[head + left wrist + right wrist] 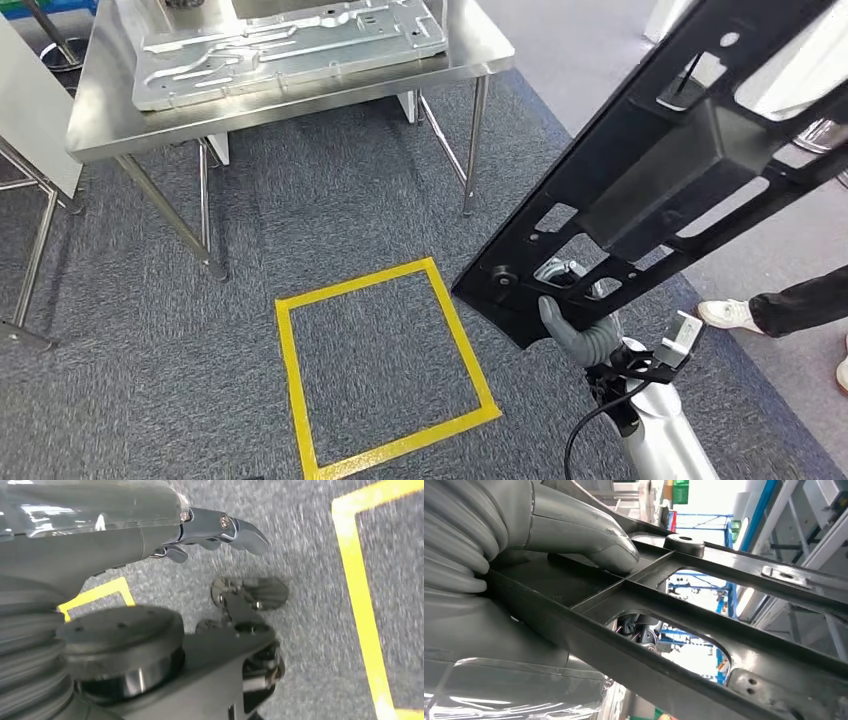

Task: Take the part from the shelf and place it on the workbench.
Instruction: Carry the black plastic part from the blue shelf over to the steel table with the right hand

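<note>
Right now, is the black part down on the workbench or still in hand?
In hand. The right hand grips the black part at its lower end, tilted up above the carpet; the workbench stands ahead, apart from it.

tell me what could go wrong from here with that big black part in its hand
1. The right hand grips the long black part only at its lower end, so the part could twist or slip.
2. A person's foot is close beside the raised part, and a swing or drop might hit it.
3. The steel table already carries a metal panel, so setting the part down may knock or scrape it.
</note>
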### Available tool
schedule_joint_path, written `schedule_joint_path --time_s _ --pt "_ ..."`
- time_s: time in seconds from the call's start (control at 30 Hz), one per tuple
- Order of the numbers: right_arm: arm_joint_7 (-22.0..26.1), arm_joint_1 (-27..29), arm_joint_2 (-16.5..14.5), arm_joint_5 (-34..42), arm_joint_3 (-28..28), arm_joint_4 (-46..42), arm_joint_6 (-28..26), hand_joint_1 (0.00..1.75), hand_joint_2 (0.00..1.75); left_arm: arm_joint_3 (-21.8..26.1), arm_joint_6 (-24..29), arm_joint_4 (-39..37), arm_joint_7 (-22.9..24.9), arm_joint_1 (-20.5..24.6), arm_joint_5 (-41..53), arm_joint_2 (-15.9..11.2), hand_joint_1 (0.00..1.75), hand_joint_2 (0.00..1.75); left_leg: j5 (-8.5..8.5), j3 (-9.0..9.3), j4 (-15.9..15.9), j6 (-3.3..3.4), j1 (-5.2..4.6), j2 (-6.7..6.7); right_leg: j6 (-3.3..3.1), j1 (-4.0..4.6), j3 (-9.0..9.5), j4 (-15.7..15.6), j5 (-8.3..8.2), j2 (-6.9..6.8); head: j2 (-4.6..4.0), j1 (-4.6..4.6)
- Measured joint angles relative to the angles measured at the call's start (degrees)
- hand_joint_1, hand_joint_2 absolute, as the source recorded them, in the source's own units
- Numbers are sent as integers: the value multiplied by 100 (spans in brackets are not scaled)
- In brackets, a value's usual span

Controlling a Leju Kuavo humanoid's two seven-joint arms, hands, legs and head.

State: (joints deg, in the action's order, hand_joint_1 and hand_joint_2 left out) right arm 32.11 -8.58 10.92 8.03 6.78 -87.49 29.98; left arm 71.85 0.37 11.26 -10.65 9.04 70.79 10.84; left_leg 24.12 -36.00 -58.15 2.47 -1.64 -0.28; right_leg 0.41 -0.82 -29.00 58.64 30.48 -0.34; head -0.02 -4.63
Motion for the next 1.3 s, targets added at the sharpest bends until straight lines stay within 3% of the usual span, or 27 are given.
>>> schedule_joint_path --time_s 0.07,0.1,0.17,0.23,0.27,0.33,0.4,0.5,0.57,0.6,0.7,0.73,0.77,0.8,0.83,0.9,0.97,1.07,1.13,1.2,1.23,1.27,1.3 --pt "-1 8 -1 -4 0 -14 -1 168 175 0 -3 0 1 0 1 -3 0 175 7 174 147 47 33 -10 46 -1 -86 252 -4 8 0 2" --pt "-1 6 -1 -4 -1 -18 -2 168 175 0 -3 0 1 7 2 -3 0 175 21 256 192 64 49 -16 58 -5 -235 525 72 15 0 2" --pt "0 18 1 -5 -4 -20 -4 168 175 -1 -4 0 2 16 3 -2 0 175 92 356 209 82 51 -25 96 -13 -693 1193 339 24 0 2" --pt "0 47 1 -7 -7 -20 -3 168 175 -1 -6 0 9 9 5 1 0 175 184 452 197 70 56 -35 141 -35 -1041 1487 453 25 0 2" --pt "0 56 1 -7 -7 -21 -2 168 175 -1 -7 0 14 4 8 1 0 175 238 509 182 56 62 -39 153 -49 -1075 1350 327 24 0 2" --pt "0 59 2 -7 -10 -24 -2 168 175 -1 -9 0 18 4 14 2 0 175 369 624 131 8 82 -44 173 -83 -912 660 -222 23 0 2" --pt "-1 61 2 -8 -15 -23 -4 168 175 -1 -10 0 19 15 16 3 0 175 486 672 70 -65 86 -54 143 -68 -779 145 -554 23 0 2" --pt "3 71 3 -9 -18 -44 -4 168 175 -1 -10 0 20 27 15 4 0 175 538 670 12 -156 83 -51 6 -38 -774 71 -589 33 0 1" --pt "4 68 3 -8 -19 -72 -5 168 175 -1 -11 0 17 31 14 9 0 175 581 570 -236 -203 98 -36 -67 -47 -698 36 -559 34 0 1" --pt "5 67 3 -7 -19 -87 -5 168 175 -1 -13 0 16 33 13 12 0 175 661 429 -502 -230 112 -28 -95 -50 -652 19 -538 30 0 0" --pt "6 68 3 -7 -19 -109 -5 168 175 -1 -17 0 16 23 11 16 0 175 1064 -214 -1529 -305 160 -16 -137 -21 -565 6 -454 27 0 -1" --pt "6 70 3 -7 -19 -109 -4 168 175 -1 -16 0 16 18 9 17 0 175 1084 -356 -1668 -309 168 -15 -140 -12 -533 7 -426 30 0 -1" --pt "6 71 3 -7 -19 -109 -3 168 175 -1 -16 0 16 15 7 17 0 175 975 -395 -1600 -299 171 -15 -140 -3 -493 7 -397 34 0 -1" --pt "6 70 3 -7 -18 -110 -2 168 175 -1 -15 0 16 15 5 18 0 175 753 -325 -1322 -276 171 -15 -137 4 -444 7 -367 37 0 -1" --pt "6 70 3 -7 -19 -113 -1 168 175 -1 -14 0 16 16 4 17 0 175 471 -182 -905 -245 165 -13 -131 10 -391 3 -333 38 0 0" --pt "7 65 3 -5 -19 -118 -1 168 175 -1 -13 0 16 25 3 16 0 175 198 65 -245 -185 120 -8 -98 13 -319 -13 -286 37 0 1" --pt "9 67 3 -5 -20 -121 -1 168 175 -1 -14 0 17 29 4 15 0 175 198 141 -52 -132 66 -7 -35 -1 -302 -39 -263 36 0 1" --pt "10 71 8 -6 -21 -135 1 168 175 -1 -17 0 13 24 6 17 0 175 108 272 113 -48 77 -6 59 -13 -270 0 -191 33 0 1" --pt "12 72 17 -5 -25 -149 1 168 175 -1 -23 0 4 33 11 20 0 175 93 379 212 -2 105 -1 87 -11 -509 498 46 35 0 2" --pt "13 93 21 -6 -28 -153 1 168 175 -1 -32 0 1 37 15 20 0 175 144 431 218 28 101 -2 119 -8 -988 1290 322 38 0 2" --pt "13 107 23 -7 -28 -153 1 168 175 -1 -36 0 1 33 16 20 0 175 178 459 212 30 100 -5 136 -13 -1173 1539 341 38 0 2" --pt "13 117 23 -7 -28 -153 1 168 175 -1 -42 0 1 27 16 20 0 175 216 494 203 26 100 -10 151 -21 -1252 1566 235 37 0 2" --pt "13 120 23 -7 -28 -154 1 168 175 -1 -48 0 1 24 17 21 0 175 261 538 186 16 104 -16 162 -33 -1207 1350 18 35 0 2"
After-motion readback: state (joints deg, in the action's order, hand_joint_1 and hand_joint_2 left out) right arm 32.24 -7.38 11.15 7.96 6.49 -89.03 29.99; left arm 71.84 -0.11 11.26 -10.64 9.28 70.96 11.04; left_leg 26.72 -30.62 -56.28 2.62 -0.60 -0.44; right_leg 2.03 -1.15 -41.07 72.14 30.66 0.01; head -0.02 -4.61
